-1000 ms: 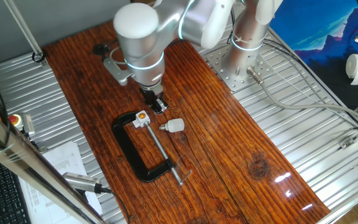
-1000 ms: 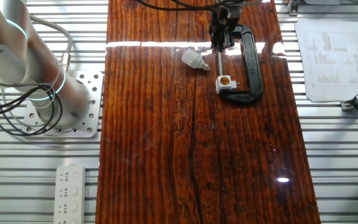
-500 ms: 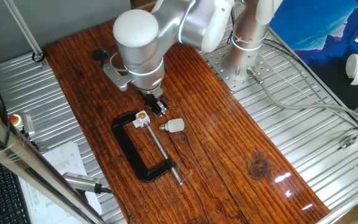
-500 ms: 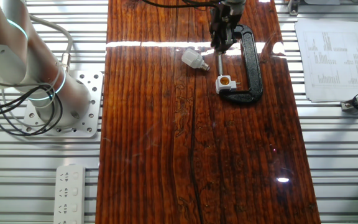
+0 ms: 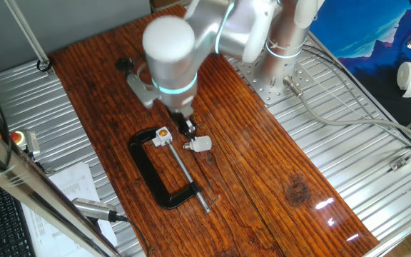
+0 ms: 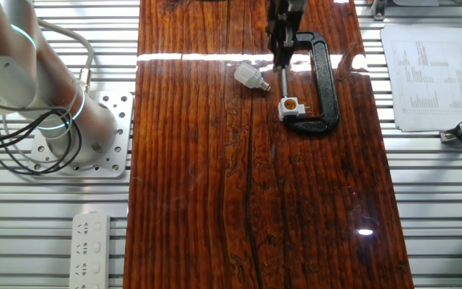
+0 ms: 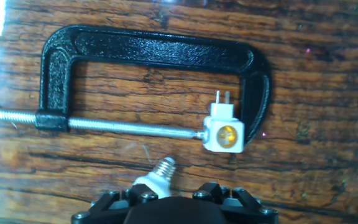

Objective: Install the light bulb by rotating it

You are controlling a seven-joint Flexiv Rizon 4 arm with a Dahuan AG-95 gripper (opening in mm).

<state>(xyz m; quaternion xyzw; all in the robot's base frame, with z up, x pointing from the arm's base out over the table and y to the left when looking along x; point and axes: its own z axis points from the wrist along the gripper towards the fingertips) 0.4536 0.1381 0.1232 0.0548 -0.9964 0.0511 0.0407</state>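
Wooden tabletop (image 6: 215,201) — light bulb (image 6: 249,76) lies on its side beside socket block (image 6: 290,107). Hand view shows plug prongs on the block. Gripper (image 5: 189,130) well above bulb — jaws about half open.

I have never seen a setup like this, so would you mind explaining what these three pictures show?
They show one moment at a wooden table, seen by three cameras. Two are fixed and look from different sides. The third sits on the robot's hand and looks down along its fingers.

The silver machine is a robot arm with a two-finger gripper at its tip. It hangs well above the light bulb, which lies on its side on the wood and is not yet picked up.

Beside it, a black clamp pins a small white socket with an orange centre, where the bulb is meant to be screwed in. Nothing appears to be held; the gripper is about half open.
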